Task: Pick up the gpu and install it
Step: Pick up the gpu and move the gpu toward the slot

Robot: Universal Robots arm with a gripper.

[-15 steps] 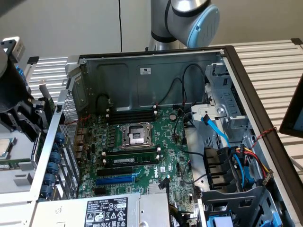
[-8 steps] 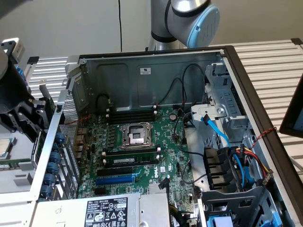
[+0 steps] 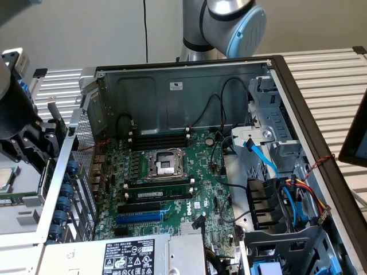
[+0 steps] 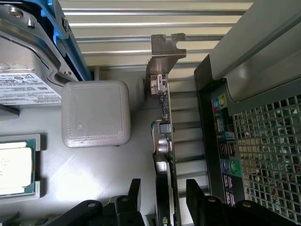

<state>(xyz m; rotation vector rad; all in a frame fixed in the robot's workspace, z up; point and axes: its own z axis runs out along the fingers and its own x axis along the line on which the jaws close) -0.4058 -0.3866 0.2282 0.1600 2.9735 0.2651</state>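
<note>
The gpu (image 4: pixel 163 117) is straddled edge-on by parted fingers (image 4: pixel 135 195), nothing yet being clamped. Should they be closed off-centre, the thin upright card could be tipped or let slip.

The gpu (image 4: pixel 164 117) has a silver bracket and green edge; the hand (image 4: pixel 163 184) is black, the motherboard (image 3: pixel 172 172) green, one cable (image 3: pixel 261 153) bright blue, the ribbed tabletop (image 3: pixel 332 74) pale grey.
</note>
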